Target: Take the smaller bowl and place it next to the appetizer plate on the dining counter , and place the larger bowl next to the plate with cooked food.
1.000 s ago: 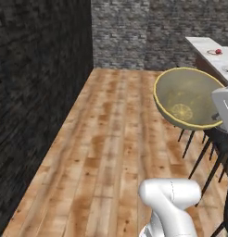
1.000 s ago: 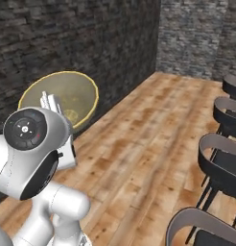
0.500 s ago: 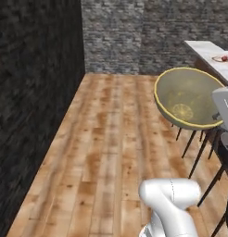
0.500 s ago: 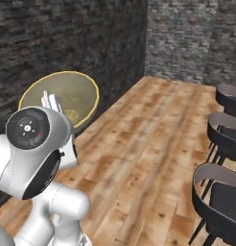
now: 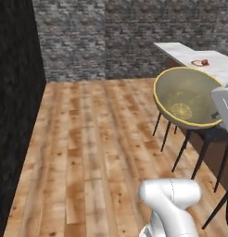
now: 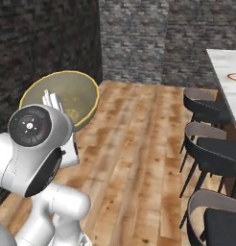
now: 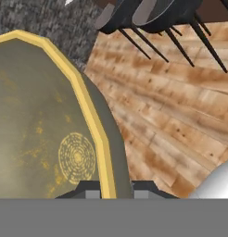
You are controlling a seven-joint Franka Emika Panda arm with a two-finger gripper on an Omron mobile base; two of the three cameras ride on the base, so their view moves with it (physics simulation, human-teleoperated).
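My gripper (image 7: 110,189) is shut on the yellow rim of the larger bowl (image 7: 46,125), one finger inside and one outside. The olive-tan bowl (image 5: 185,97) hangs tilted in the air, its yellowish mark facing the camera, and my white hand is at its right edge. From the other side the bowl (image 6: 72,93) sits behind the arm's wrist. The white marble dining counter (image 5: 187,52) stretches away at the right, and the red-rimmed appetizer plate (image 5: 200,62) lies on it. The counter (image 6: 224,65) and plate (image 6: 234,77) also appear at the far right. The smaller bowl and the plate with cooked food are out of view.
Dark bar stools (image 6: 206,113) line the counter's near side, and their thin legs (image 5: 180,148) stand just below the bowl. A black wall (image 5: 14,115) runs along the left, a grey stone wall (image 5: 106,37) behind. Open wood floor (image 5: 88,152) lies between.
The whole picture has shifted: the base has turned, bringing the counter and stools further into view. The bowl stays in the same grip.
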